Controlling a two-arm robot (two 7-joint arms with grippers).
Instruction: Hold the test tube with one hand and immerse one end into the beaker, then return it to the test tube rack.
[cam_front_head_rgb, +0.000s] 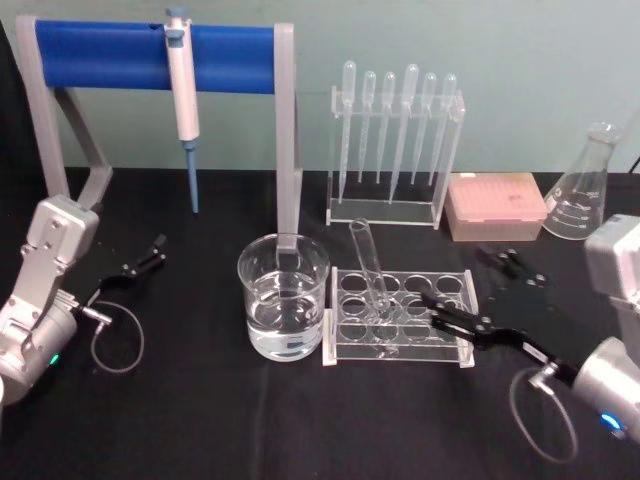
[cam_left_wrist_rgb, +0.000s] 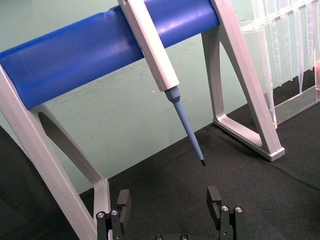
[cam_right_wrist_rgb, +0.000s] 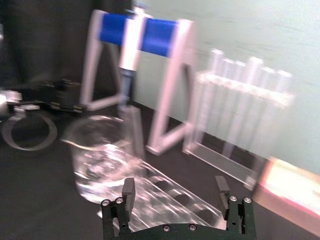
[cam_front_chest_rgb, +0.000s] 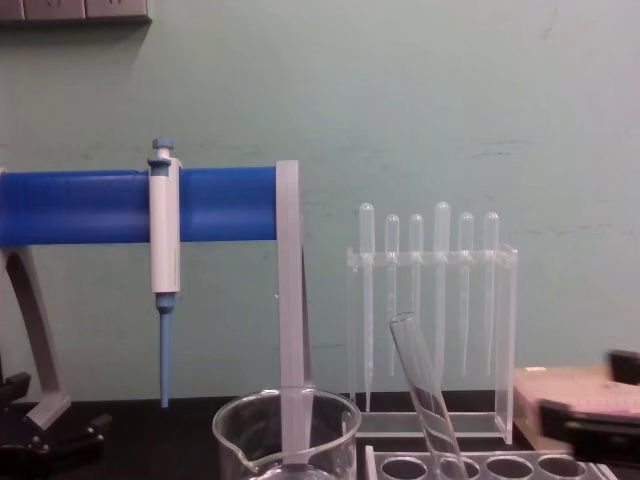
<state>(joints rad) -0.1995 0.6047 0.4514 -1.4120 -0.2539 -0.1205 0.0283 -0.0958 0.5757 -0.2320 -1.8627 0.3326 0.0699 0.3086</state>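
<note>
Test tube (cam_front_head_rgb: 368, 270) sat tilted in the rack (cam_front_head_rgb: 398, 318), just ahead of the right gripper (cam_front_head_rgb: 440, 308), whose fingers were open and empty; beaker (cam_front_head_rgb: 283, 297) beyond it, left gripper (cam_front_head_rgb: 150, 253) parked open — dip looked either undone or finished.

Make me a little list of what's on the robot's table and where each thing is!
tube: leaning in the clear rack
beaker: left of rack, holds clear liquid
right claw: open, at the rack's right end, holding nothing
left claw: open, idle far left
pipettor: hanging on the blue stand
pipettes: in a back holder
flask: far right
</note>
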